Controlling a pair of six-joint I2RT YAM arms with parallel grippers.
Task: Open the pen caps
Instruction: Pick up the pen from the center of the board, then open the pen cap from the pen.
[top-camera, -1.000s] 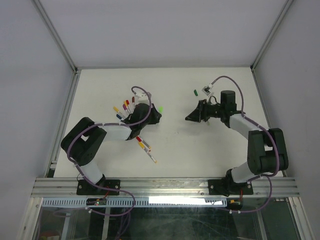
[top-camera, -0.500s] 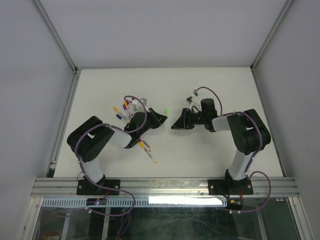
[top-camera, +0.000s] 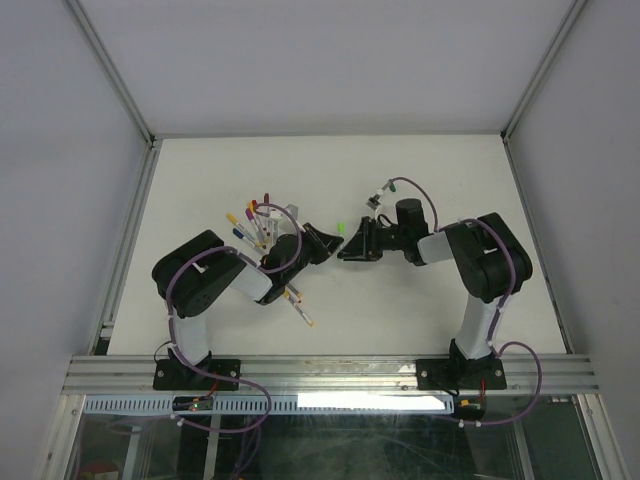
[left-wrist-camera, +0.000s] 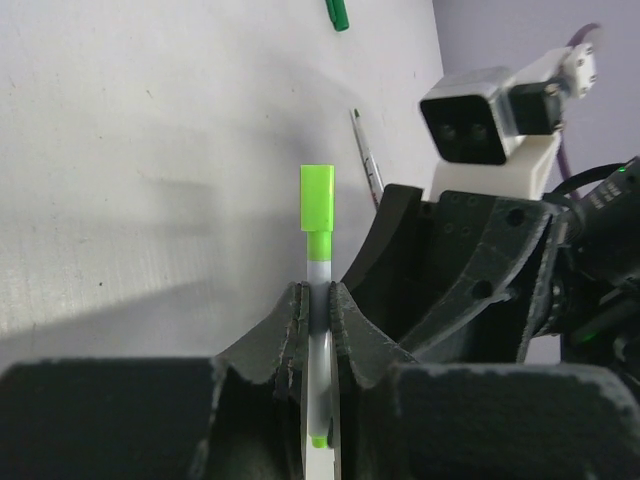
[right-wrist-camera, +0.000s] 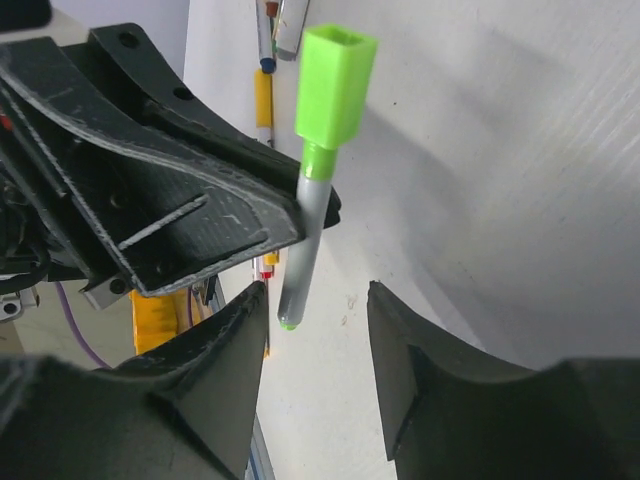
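Green pen cap (left-wrist-camera: 318, 197) clear of left pincer (left-wrist-camera: 318, 300) tight on barrel (left-wrist-camera: 318, 272); right pincer (right-wrist-camera: 315, 300) wide.

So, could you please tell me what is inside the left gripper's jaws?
A white-grey pen, its bright green cap on and sticking out past the left gripper. Where the pads meet the barrel is covered by the fingers.

Left tool (left-wrist-camera: 318, 300) clamped, right tool (right-wrist-camera: 315, 330) (facing it) parted.

Bright diffuse light, soft grey shadows on the white table (top-camera: 400, 300), near fingers (left-wrist-camera: 292, 325) slightly blurred in wrist views.
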